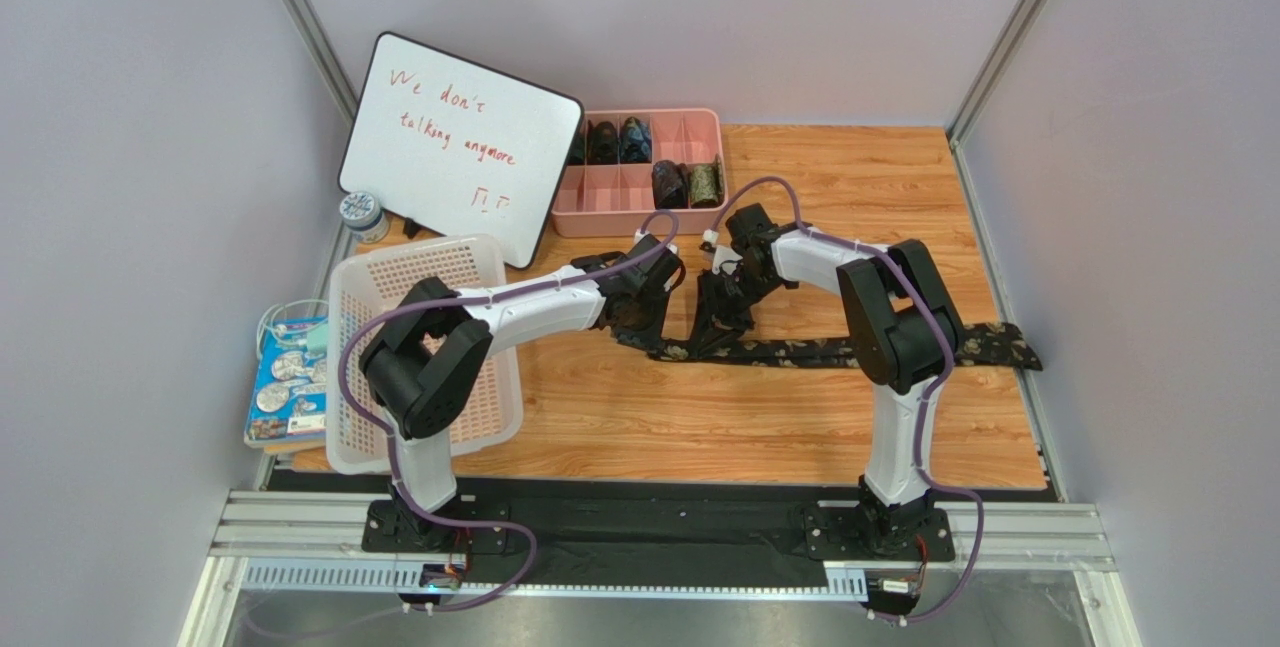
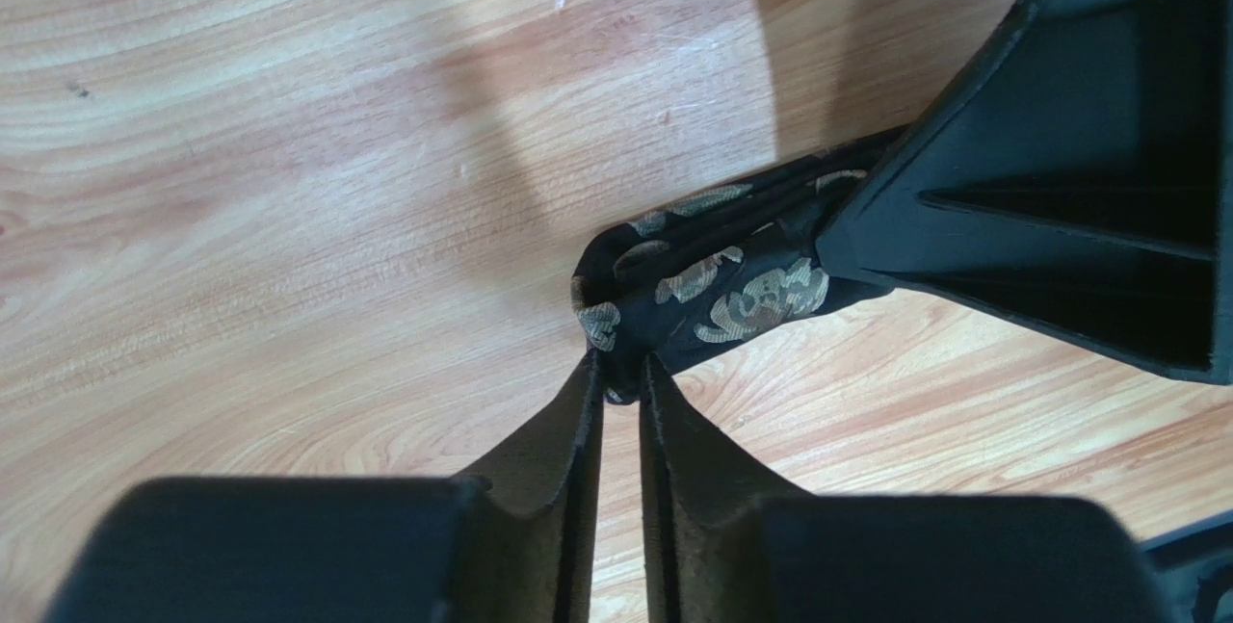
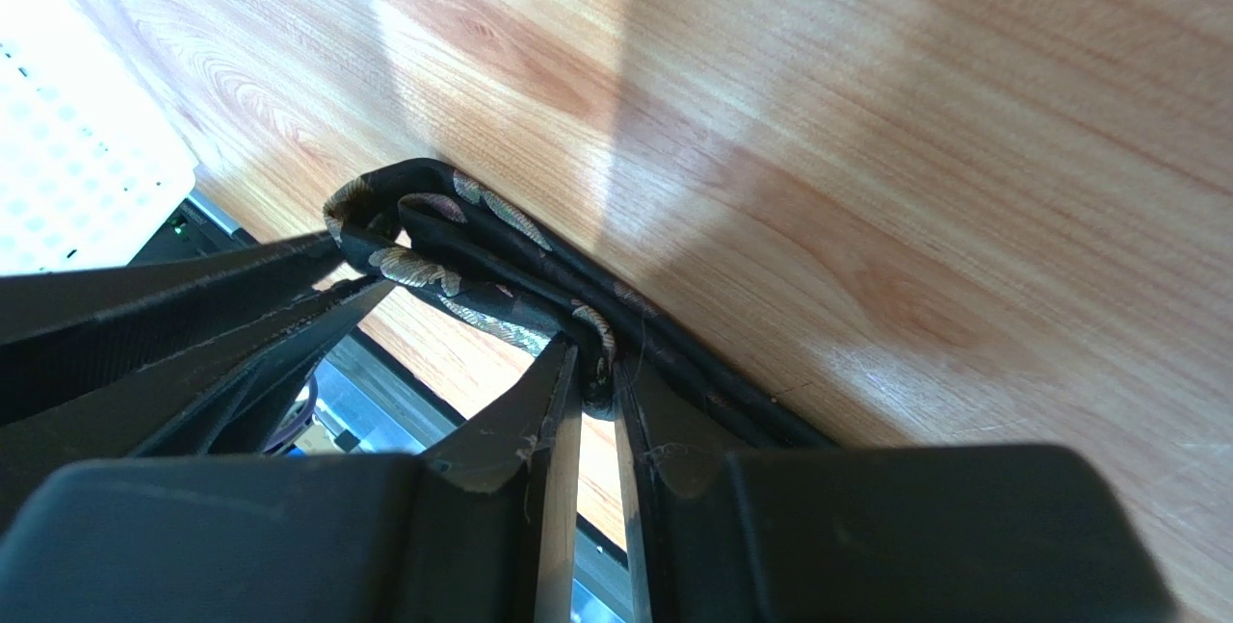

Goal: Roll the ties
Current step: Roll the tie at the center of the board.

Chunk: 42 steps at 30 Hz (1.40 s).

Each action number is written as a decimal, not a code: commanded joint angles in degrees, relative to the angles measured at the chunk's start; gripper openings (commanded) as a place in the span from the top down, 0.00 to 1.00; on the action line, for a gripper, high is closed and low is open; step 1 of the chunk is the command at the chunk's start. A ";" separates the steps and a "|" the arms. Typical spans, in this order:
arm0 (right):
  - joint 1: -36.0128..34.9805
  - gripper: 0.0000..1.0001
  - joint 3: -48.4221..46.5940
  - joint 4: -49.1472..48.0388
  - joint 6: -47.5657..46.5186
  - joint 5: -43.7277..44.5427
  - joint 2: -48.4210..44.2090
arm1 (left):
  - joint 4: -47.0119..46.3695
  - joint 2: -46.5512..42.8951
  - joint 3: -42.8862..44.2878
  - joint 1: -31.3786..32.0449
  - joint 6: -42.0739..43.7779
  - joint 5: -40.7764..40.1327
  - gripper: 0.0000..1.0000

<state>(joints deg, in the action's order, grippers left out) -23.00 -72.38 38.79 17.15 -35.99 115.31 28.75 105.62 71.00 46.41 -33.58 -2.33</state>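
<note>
Tie [image 1: 796,355] lies flat, running from table centre out to 3 o'clock. Left gripper [image 2: 620,385] is clenched on its folded end. Right gripper [image 3: 594,389] pinches the same fold from the 3 o'clock side. Risk: both grips are shallow, at the tips only, so fabric could slip out and loosen the roll. Opposing pulls would skew it.

A wood-grain surface [image 1: 842,422] is carrying a dark patterned tie [image 1: 796,353], which is stretching flat from the middle out to the right edge. A pink divided tray [image 1: 594,194] is sitting at the far edge. A whiteboard [image 1: 451,137] bearing red handwriting is standing just to its left. A white perforated basket [image 1: 489,392] is resting at the left edge.
</note>
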 commanded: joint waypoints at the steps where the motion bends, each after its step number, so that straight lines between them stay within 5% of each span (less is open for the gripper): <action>1: -0.55 0.80 2.07 -1.34 -2.03 10.59 3.61 | -1.94 -2.53 1.16 -0.18 -1.04 1.98 0.85; 6: -0.64 0.80 2.07 -1.43 -2.03 10.41 3.52 | -2.39 -2.35 1.24 -0.18 -1.49 1.80 1.00; 19: -0.73 0.79 2.07 -1.52 -1.59 10.50 3.43 | -3.70 -1.83 5.81 0.61 -1.31 5.57 1.00; 29: -0.81 0.79 1.89 -1.52 -1.77 9.80 3.43 | -18.97 0.10 -0.95 0.52 -5.70 16.03 1.00; 42: -0.20 0.73 1.72 0.32 -3.17 6.28 0.19 | -20.93 5.29 -8.07 -0.80 -4.30 12.52 1.00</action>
<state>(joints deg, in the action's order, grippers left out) -23.00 -72.38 38.79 17.32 -36.23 115.09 8.03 106.69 65.04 45.21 -38.89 11.00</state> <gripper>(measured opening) 0.239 0.006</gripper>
